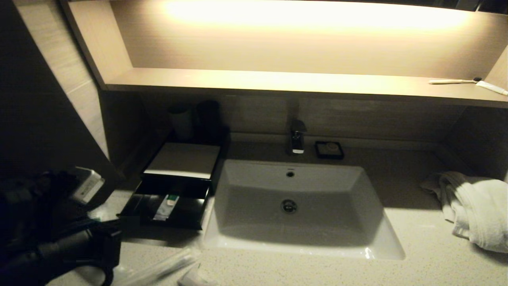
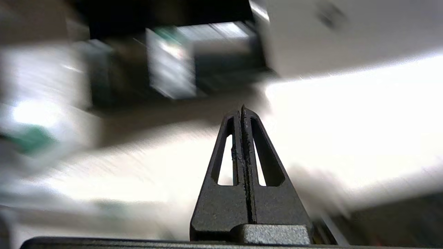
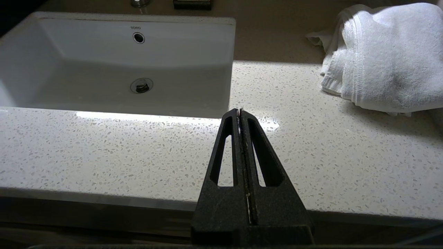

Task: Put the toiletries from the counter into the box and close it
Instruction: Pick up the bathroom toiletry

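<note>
Hovering at the counter's front-left corner, left gripper pressed together, empty; box open, one tube inside, wrapped toiletries outside; right gripper pressed together, parked.

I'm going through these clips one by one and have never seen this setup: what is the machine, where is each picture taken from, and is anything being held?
It is a two-armed robot at a bathroom counter. The wide picture comes from its head; the other two come from cameras on its wrists, behind the fingers. The left end effector is shut and empty, near the black box, whose drawer stands open with a small tube inside. The right end effector, also shut and empty, sits at the counter's front edge. Between them is a white sink; a white towel lies to its right. Wrapped toiletries wait at the front.
</note>
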### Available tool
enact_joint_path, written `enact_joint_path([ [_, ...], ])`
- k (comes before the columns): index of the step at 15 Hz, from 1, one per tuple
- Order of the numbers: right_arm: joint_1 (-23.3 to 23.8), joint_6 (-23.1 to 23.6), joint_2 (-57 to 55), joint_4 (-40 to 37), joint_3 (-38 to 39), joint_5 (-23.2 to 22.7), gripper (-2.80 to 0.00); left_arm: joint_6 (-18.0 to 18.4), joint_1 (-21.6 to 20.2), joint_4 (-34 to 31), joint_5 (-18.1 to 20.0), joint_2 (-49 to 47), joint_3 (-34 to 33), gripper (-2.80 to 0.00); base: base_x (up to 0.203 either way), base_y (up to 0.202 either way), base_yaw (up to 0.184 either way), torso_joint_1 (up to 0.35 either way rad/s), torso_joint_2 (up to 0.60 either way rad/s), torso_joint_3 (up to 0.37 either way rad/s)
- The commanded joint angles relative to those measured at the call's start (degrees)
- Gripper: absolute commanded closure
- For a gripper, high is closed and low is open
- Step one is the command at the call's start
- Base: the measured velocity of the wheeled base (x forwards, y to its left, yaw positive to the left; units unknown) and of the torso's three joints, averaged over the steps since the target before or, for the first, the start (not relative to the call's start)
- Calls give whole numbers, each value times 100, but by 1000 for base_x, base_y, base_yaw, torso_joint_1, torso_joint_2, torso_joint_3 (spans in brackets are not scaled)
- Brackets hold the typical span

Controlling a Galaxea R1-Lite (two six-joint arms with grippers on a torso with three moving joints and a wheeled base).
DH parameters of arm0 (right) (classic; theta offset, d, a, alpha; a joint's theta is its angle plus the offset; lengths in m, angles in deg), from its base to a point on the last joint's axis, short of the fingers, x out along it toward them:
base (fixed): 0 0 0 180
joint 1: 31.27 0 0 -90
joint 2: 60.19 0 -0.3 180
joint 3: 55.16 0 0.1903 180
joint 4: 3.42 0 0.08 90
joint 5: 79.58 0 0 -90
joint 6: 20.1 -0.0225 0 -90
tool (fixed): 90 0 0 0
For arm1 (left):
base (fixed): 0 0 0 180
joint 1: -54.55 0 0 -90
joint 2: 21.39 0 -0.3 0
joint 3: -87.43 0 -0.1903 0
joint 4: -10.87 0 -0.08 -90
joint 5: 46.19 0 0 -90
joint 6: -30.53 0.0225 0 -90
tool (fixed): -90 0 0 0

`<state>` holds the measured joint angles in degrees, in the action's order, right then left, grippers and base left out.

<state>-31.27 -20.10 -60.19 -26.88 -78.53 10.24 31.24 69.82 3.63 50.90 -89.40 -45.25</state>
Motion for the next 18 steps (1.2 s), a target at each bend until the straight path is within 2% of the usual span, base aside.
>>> enact_joint_path([
  [1,0,0,0,1,0,1,0,19,3,-1659,854,723,439,0,0,0,0,0,0,0],
  [2,0,0,0,1,0,1,0,27,3,-2115,1243,836,602,0,0,0,0,0,0,0],
  [3,0,0,0,1,0,5,0,46,4,-2247,1368,860,606,0,0,0,0,0,0,0],
  [5,0,0,0,1,0,1,0,103,87,-2282,1372,817,540,0,0,0,0,0,0,0],
  [9,0,0,0,1,0,1,0,310,649,-2290,1315,862,273,0,0,0,0,0,0,0],
  [13,0,0,0,1,0,1,0,536,672,-2424,1306,511,268,0,0,0,0,0,0,0],
  [15,0,0,0,1,0,1,0,590,770,-2496,1190,223,346,0,0,0,0,0,0,0],
  [18,0,0,0,1,0,1,0,571,1260,-2517,663,-3,477,0,0,0,0,0,0,0],
])
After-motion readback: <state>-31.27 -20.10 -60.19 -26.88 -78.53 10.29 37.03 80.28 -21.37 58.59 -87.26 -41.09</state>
